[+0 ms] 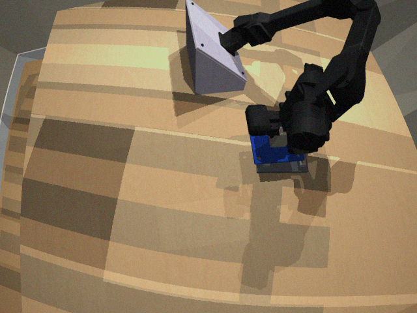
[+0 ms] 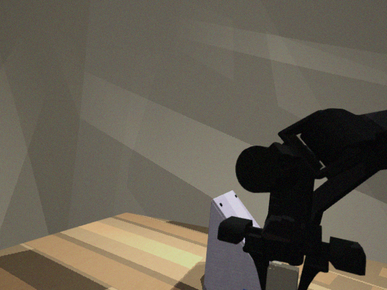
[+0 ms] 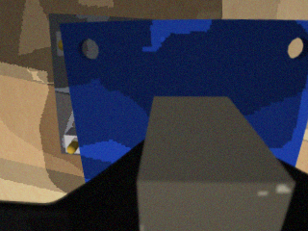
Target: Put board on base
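Pincer (image 1: 282, 131) (image 2: 283, 281) (image 3: 192, 148) pinching the grey square handle (image 1: 279, 139) (image 2: 282, 276) (image 3: 192, 140), its two fingers on opposite sides; the blue board (image 1: 272, 153) (image 3: 115, 72) spreads out beneath them, right of centre in the top view. Handle side up, it overlaps the grey base (image 1: 279, 167) (image 3: 58, 72) but sits out of line: in the wrist view the base peeks past its left edge, with two gold pins (image 3: 72, 146) outside it. The upper right hole shows tan table.

Around them runs the striped wooden table (image 1: 168, 218) (image 2: 124, 255), its broadest open stretch left and below in the top view. A lilac wedge (image 1: 215, 60) (image 2: 231, 268) stands at upper middle there, the nearest bulk to steer around. Table edges curve along far left and right; beyond, grey-brown walls (image 1: 397, 30) (image 2: 156, 93)
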Controlling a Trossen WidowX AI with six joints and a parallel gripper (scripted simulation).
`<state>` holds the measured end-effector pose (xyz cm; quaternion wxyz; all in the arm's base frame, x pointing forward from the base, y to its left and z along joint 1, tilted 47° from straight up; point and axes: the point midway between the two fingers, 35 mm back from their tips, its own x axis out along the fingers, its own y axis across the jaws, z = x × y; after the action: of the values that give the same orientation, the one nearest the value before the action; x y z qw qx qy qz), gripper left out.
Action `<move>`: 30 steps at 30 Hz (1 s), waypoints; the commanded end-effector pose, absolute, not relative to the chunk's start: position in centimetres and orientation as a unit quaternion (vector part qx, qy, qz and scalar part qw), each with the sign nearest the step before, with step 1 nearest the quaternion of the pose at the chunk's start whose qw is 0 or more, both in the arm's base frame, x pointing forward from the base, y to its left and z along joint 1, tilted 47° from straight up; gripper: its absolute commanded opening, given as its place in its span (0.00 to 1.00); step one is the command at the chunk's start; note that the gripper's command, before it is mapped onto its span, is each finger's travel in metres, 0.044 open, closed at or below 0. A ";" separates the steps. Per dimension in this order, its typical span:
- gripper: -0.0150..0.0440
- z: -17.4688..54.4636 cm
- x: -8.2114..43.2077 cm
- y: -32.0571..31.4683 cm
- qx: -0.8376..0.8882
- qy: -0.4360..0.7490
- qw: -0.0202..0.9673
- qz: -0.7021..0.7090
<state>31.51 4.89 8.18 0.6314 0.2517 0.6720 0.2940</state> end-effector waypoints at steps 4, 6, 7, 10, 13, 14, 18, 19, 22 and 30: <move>0.25 9.5 31.3 6.3 0.269 0.677 0.623 0.283; 0.25 9.9 31.2 6.6 0.274 0.679 0.621 0.279; 0.25 10.1 31.1 6.8 0.276 0.680 0.620 0.278; 0.25 10.6 31.0 7.4 0.282 0.682 0.617 0.273; 0.25 10.9 30.9 7.6 0.285 0.684 0.615 0.270; 0.25 10.8 30.9 7.5 0.284 0.683 0.616 0.271; 0.25 10.5 31.0 7.2 0.278 0.682 0.619 0.274; 0.25 10.5 31.0 7.2 0.278 0.682 0.619 0.274; 0.25 10.5 31.0 7.2 0.278 0.682 0.619 0.274; 0.25 10.4 30.9 7.7 0.280 0.683 0.618 0.271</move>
<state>31.00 7.41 10.43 0.6187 0.2784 0.6820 0.2731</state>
